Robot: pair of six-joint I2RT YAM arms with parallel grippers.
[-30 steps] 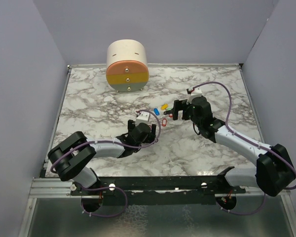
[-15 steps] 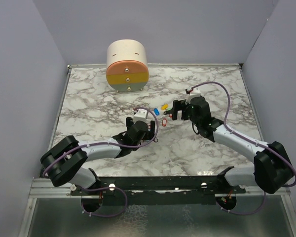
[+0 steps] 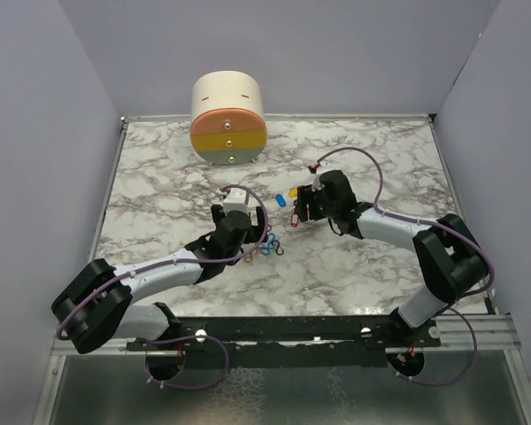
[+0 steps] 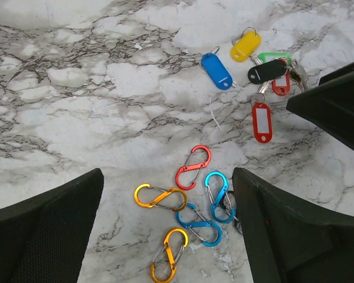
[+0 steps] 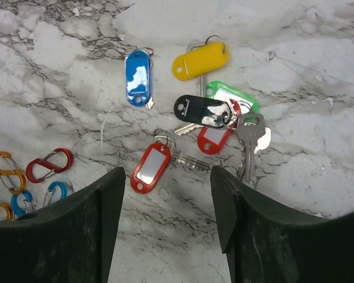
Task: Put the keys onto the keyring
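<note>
white marble-veined counter (image 3: 159, 195), lilac walls on three sides. the keys (image 5: 207, 112), each on a coloured plastic tag, lie in a loose heap near the counter's middle. the red tag (image 5: 150, 168) is nearest the right pincer (image 5: 165, 197), whose jaws stand apart around nothing. the risk: tags overlap and rings look tangled, so a pinch may drag several, or skid one flat on the smooth top. the left pincer (image 4: 168, 194) hangs released over the s-shaped clips (image 4: 189, 206) near the heap. a small drawer box (image 3: 228, 119) sits at the back.

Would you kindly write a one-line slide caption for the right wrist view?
Right gripper hovers over tagged keys on the marble table, S-shaped clips at left.
</note>
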